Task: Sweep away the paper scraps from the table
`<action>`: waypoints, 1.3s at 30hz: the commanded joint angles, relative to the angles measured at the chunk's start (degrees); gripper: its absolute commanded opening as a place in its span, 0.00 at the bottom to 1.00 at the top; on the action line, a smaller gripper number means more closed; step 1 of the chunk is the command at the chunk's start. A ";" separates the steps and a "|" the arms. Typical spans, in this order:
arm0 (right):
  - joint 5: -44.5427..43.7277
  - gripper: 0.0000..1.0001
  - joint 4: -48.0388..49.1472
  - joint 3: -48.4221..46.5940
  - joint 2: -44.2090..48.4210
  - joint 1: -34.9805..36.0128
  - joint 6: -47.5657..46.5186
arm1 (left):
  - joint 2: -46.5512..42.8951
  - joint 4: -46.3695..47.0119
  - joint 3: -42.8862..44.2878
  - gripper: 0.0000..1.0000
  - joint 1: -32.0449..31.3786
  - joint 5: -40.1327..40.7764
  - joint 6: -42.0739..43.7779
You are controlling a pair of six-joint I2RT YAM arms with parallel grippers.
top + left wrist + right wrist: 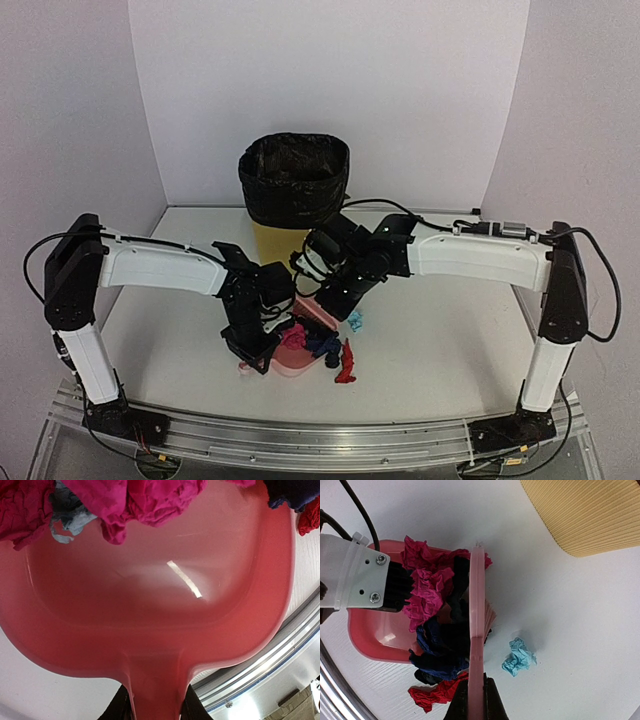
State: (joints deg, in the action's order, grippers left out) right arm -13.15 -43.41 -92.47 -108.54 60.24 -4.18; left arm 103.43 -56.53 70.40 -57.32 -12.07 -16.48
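Most of the paper scraps (427,590) lay heaped at the mouth of the pink dustpan (150,595). Magenta wads sat inside it, and dark navy ones (442,652) were bunched at its open edge. In the left wrist view a pale blue-grey piece (70,517) sat among the magenta ones at the pan's lip. A red scrap (432,696) lay on the desk (450,350) just outside the pan, near the front rail (330,440). A single teal wad (519,656) lay apart on the bare desk, on the far side of the brush from the pan.

The pink hand brush (476,625) stood edge-on against the heap. The right end effector (476,702) was clamped narrow on the brush's handle. The left end effector (155,707) gripped the dustpan's handle from either side, with the pan resting flat on the desk.

Farther back, a ribbed yellow bin stood lined with a black bag (293,180), against the white rear wall.
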 commanded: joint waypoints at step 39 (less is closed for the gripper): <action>-11.91 0.00 5.10 3.81 11.66 1.43 16.33 | -8.54 13.51 -10.86 0.00 0.09 0.35 -3.85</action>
State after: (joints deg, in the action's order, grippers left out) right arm -21.27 -39.92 -89.02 -101.16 61.45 10.24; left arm 98.62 -46.11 60.86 -57.28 -13.11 -19.26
